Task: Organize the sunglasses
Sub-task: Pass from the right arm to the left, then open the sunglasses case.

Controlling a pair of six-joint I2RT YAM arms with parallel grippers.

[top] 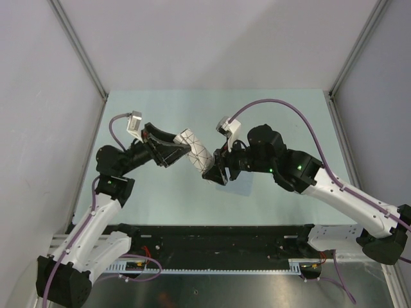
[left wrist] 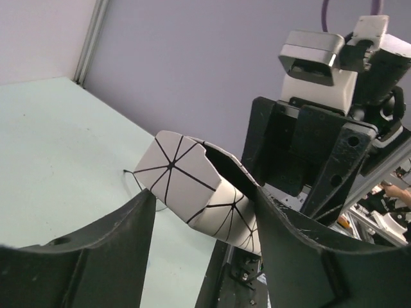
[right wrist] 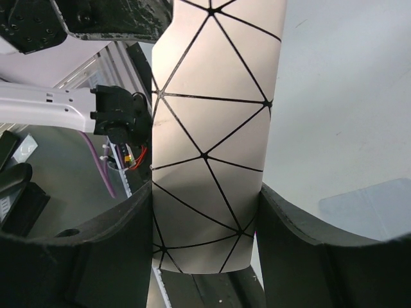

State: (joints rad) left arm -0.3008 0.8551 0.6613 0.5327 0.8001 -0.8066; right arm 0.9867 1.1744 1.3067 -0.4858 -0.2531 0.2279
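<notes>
A white sunglasses case with black triangle lines hangs above the table's middle, held by the right arm. My right gripper is shut on its near end; in the right wrist view both fingers press the sides of the case, with the gripper around it. My left gripper is closing on the far end. In the left wrist view the case sits between the fingers of that gripper, which is still closing. No sunglasses show in any view.
The pale green table is bounded by grey walls at left, right and back. A black rail runs along the near edge between the arm bases. A faint translucent patch lies on the table under the right wrist.
</notes>
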